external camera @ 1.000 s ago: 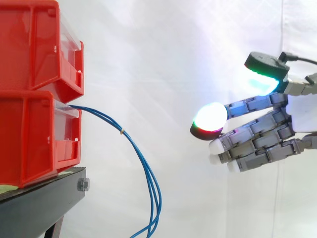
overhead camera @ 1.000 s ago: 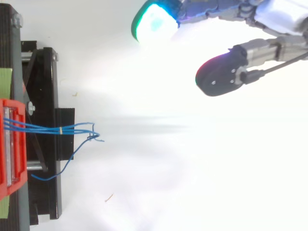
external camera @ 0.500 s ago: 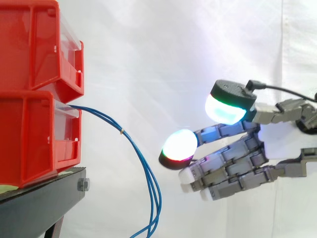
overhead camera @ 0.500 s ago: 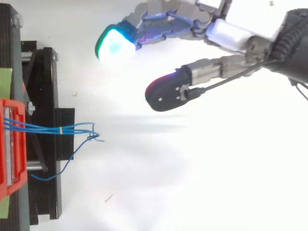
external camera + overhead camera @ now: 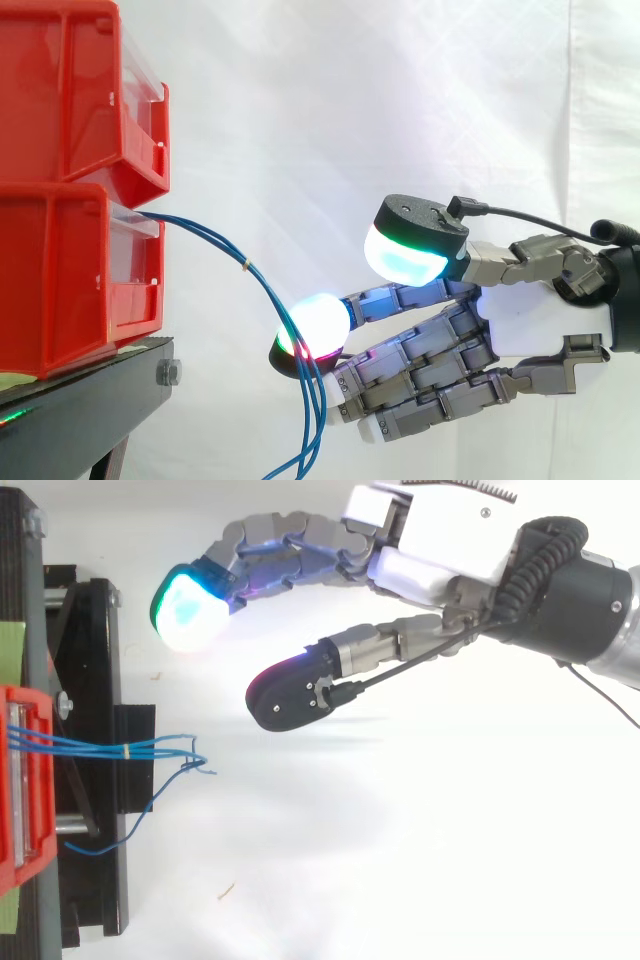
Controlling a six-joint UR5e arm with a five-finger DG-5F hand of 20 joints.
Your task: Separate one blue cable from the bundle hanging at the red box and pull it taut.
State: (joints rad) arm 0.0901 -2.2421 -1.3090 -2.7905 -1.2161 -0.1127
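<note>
A bundle of thin blue cables comes out of the lower red box, arcs right and hangs down; a small tie binds it partway along. From above, the cables fan out into loose ends past the stand. My hand reaches in from the right, open, with its fingers stretched toward the cables and nothing held. One glowing fingertip overlaps the hanging strands in the side view. The top view places the hand to one side of the cables, apart from them.
A second red bin is stacked on the lower box. Both rest on a black stand at the left, before a white curtain. Open room lies to the right of the cables and below the hand.
My hand has moved left and lower toward the hanging cables, staying open. The cables and boxes have not moved.
</note>
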